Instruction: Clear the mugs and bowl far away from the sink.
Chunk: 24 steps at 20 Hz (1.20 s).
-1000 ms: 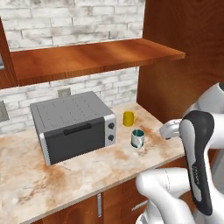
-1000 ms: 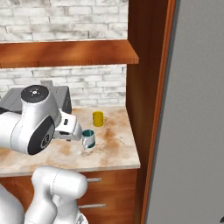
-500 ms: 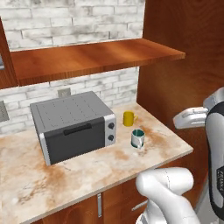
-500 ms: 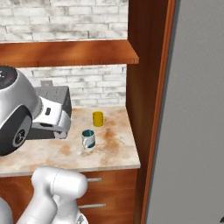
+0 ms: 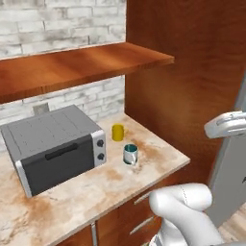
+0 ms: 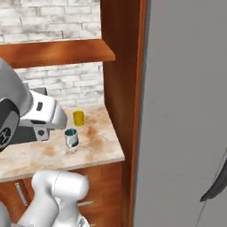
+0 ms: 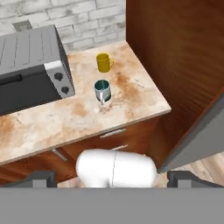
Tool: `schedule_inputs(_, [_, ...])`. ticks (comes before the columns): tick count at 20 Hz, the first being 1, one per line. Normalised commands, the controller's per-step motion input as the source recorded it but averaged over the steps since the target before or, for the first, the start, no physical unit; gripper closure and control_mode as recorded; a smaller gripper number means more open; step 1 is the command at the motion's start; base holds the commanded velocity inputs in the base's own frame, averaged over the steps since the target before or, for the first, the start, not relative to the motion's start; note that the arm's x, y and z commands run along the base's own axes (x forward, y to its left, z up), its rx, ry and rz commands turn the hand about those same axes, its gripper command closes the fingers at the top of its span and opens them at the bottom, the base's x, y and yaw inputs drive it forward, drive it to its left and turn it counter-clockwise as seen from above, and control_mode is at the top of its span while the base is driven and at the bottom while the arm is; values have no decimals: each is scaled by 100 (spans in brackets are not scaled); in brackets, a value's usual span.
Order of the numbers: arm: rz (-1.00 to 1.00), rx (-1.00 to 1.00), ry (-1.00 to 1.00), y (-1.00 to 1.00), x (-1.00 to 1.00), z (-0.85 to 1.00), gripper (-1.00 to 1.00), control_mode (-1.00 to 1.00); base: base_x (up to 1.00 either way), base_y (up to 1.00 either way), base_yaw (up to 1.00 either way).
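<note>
Two mugs stand upright on the marbled counter [image 7: 135, 94], close to its right end. The yellow mug [image 7: 103, 62] [image 5: 117, 132] [image 6: 79, 117] is nearer the brick wall. The teal-inside mug [image 7: 102, 90] [image 5: 130, 153] [image 6: 71, 137] stands a little in front of it. My gripper [image 7: 113, 180] hangs high and well back from the counter, looking down on both mugs; its fingertips [image 7: 40, 178] stand wide apart and open, holding nothing. The bowl and the sink are out of view.
A grey toaster oven [image 5: 53, 144] [image 7: 30, 65] sits on the counter left of the mugs. A wooden shelf [image 5: 72, 67] runs above. A tall wooden cabinet side [image 5: 187, 77] closes the counter's right end, with a grey panel [image 6: 186, 111] beyond it.
The whole picture has slid a little to the left, so the base has moved. The arm has swung up and away from the mugs. Both mugs stay put on the counter.
</note>
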Motion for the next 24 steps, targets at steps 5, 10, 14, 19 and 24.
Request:
schedule_inputs(5, [0, 0, 0, 0, 0, 0, -100, 100, 0, 0, -100])
schedule_inputs(10, [0, 0, 0, 0, 0, 0, -100, 100, 0, 0, -100])
schedule_inputs(14, [0, 0, 0, 0, 0, 0, -100, 100, 0, 0, -100])
schedule_inputs(19, [0, 0, 0, 0, 0, 0, -100, 100, 0, 0, -100])
schedule_inputs(24, [0, 0, 0, 0, 0, 0, -100, 100, 0, 0, -100])
